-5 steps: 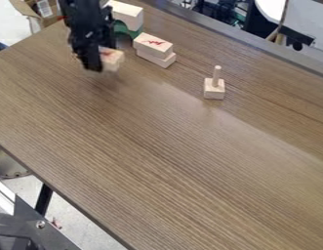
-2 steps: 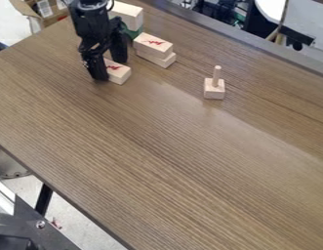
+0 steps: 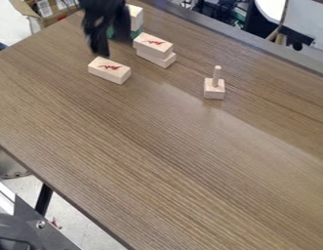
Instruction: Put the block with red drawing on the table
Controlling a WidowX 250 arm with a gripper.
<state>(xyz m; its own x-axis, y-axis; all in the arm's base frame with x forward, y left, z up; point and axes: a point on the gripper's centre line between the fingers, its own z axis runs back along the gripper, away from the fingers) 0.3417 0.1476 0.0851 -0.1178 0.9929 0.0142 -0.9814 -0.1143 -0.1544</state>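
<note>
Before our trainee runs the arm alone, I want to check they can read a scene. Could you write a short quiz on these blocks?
1. True or false: the lone block lies flat on the table.
2. How many blocks show a red drawing?
3. From the stack of two blocks, the pegged wooden piece lies toward the view's: a) left, b) right, c) top.

Key: 1 true; 2 two; 3 b.

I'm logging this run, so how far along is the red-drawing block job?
The placing looks done: a block with a red drawing lies flat on the table. Nothing appears in hand; the gripper hangs open near that block. Probably only moving the arm away is left.
</note>
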